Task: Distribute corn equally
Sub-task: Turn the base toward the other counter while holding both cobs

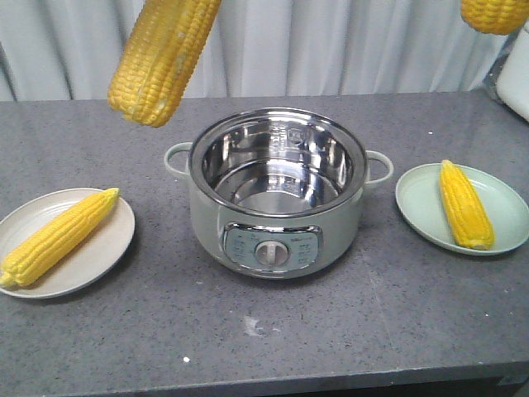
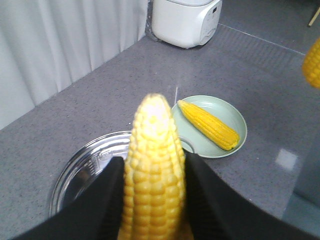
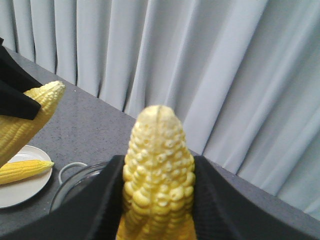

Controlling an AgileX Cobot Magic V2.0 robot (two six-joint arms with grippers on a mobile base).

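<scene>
Yellow corn, four cobs. Left gripper (image 2: 152, 167): raised above the table (image 1: 372, 331), left of the steel pot (image 1: 277, 190), jaws clamped on first cob (image 2: 152, 125) (free end hanging down-left). Right gripper (image 3: 159, 167): high at far right, jaws clamped on second cob (image 3: 159, 135). Third cob (image 1: 58, 236) lies on beige plate (image 1: 103, 248); fourth cob (image 1: 465, 205) on green plate (image 1: 417, 203).

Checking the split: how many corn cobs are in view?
4 cobs: one on the beige plate, one on the green plate, one in the left gripper, one in the right gripper. The pot looks empty.
</scene>
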